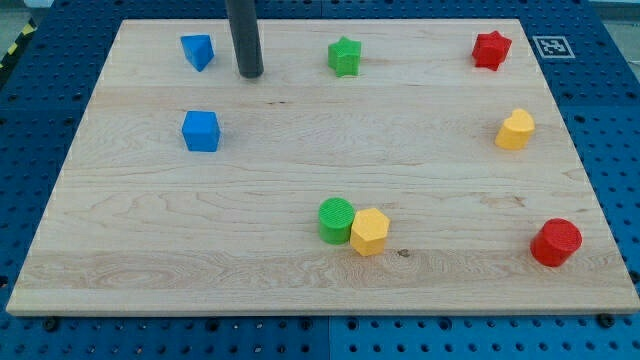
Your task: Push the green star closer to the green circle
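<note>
The green star (pixel 344 56) lies near the view's top, a little right of centre. The green circle (pixel 336 219) stands far below it, toward the view's bottom, touching a yellow hexagon (pixel 368 232) on its right. My tip (pixel 250 74) rests on the board at the view's top, well left of the green star and apart from it, with a blue triangle block (pixel 198 51) just to its left.
A blue cube (pixel 201 131) sits at the left. A red star (pixel 491 49) is at the top right, a yellow block (pixel 516 130) at the right, and a red cylinder (pixel 556 242) at the bottom right. The wooden board (pixel 120 260) lies on a blue pegboard.
</note>
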You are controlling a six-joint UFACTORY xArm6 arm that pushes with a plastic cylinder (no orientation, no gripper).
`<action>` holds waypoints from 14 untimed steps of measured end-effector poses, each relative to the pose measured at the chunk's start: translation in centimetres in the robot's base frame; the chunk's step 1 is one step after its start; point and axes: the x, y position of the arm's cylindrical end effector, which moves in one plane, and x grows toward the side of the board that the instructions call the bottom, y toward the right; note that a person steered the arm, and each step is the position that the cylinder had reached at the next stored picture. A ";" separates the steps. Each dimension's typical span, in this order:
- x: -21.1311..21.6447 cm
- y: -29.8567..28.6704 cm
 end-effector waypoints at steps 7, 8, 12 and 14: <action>-0.7 11.1; -1.4 8.3; 13.7 13.8; 13.9 17.3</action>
